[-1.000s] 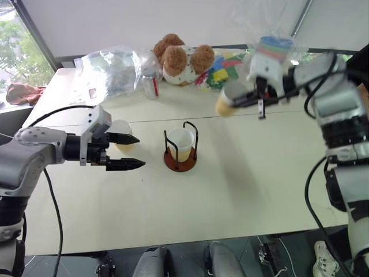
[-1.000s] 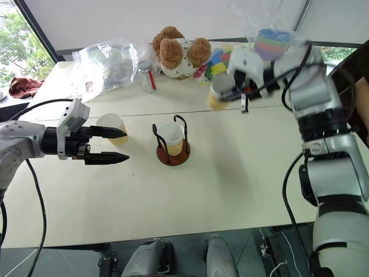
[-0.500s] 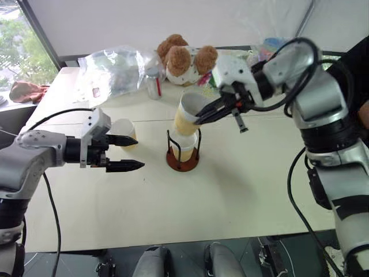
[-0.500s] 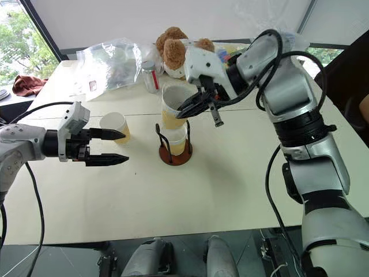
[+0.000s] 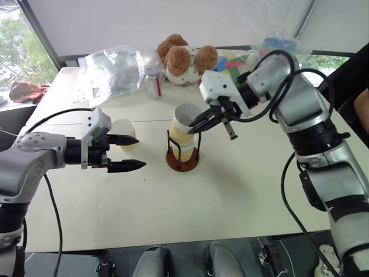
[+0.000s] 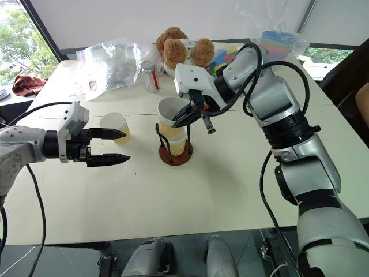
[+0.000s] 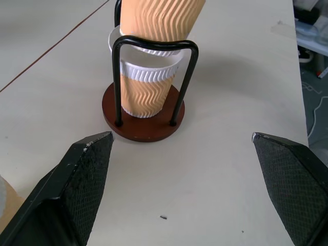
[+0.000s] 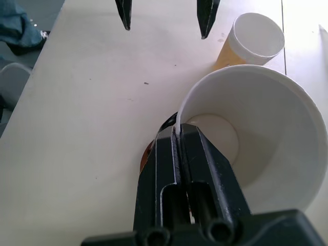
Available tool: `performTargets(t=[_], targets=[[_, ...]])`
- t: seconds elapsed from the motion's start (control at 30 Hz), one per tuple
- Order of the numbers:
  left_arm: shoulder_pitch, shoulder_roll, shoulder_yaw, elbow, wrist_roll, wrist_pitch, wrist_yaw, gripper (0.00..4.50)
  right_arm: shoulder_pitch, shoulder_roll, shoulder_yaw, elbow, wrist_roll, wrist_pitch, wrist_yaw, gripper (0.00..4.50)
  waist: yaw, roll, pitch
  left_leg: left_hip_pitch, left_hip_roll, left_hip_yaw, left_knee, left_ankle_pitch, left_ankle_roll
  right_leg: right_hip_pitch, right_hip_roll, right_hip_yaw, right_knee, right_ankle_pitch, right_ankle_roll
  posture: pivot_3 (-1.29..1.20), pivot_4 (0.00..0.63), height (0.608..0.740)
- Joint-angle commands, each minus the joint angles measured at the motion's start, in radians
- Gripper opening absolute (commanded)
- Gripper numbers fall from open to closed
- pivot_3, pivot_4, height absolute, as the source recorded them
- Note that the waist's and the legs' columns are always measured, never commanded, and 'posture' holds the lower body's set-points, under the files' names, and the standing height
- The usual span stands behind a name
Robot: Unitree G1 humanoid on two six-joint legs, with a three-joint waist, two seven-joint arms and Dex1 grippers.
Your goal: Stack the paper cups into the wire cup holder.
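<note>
Where pale table point(image 5: 242, 196) meets window w/ trees, left end effector point(image 5: 131, 152) apart, right end effector point(image 5: 198, 126) clamped on cup point(image 5: 183, 124)

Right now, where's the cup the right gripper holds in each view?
Left eye: held cup at centre, entering the wire cup holder.
Right eye: cup left of centre.
Left wrist: cup leaning in the holder's wires.
Right wrist: cup rim pinched by right gripper.
Landmark: open left gripper.
</note>
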Motion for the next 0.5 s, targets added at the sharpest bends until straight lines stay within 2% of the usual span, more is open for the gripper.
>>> performTargets(t=[0.03,0.17,0.3,0.4,0.5], targets=[[-0.001,-0.001,0.035,-0.025,-0.019,-0.001,0.004,4.5,-0.009,0.008,-0.009,0.003,-0.004,-0.003,-0.006,1.39,0.0,0.0,0.0,0.0,0.0,0.0,0.0,0.0,0.0,0.0,0.0,0.0,0.0,0.0,0.0,0.0,0.15,0.74],[-0.013,-0.01,0.038,-0.013,-0.01,-0.016,0.019,4.5,-0.02,0.012,-0.018,0.029,-0.023,-0.028,-0.035,3.35,0.0,0.0,0.0,0.0,0.0,0.0,0.0,0.0,0.0,0.0,0.0,0.0,0.0,0.0,0.0,0.0,0.15,0.74],[-0.078,-0.032,0.055,0.061,0.057,-0.095,0.077,4.5,-0.078,-0.017,-0.097,0.079,-0.015,-0.03,-0.093,3.35,0.002,0.0,0.0,0.0,0.0,0.0,0.0,0.0,0.0,0.0,0.0,0.0,0.0,0.0,0.0,0.0,0.15,0.74],[-0.123,0.014,0.047,0.153,0.152,-0.2,0.07,4.5,-0.091,-0.05,-0.214,0.027,0.103,0.146,-0.115,3.35,0.001,-0.001,0.001,0.0,0.0,0.0,0.0,0.0,-0.001,0.0,0.0,0.0,0.0,0.0,0.0,0.0,0.15,0.74],[-0.169,0.056,-0.008,0.249,0.252,-0.33,0.016,4.5,-0.021,-0.093,-0.336,-0.134,0.277,0.381,-0.126,3.35,0.004,-0.001,0.001,0.0,0.0,0.0,-0.002,0.0,-0.001,0.0,0.0,-0.001,0.0,0.0,0.0,0.0,0.15,0.74]])
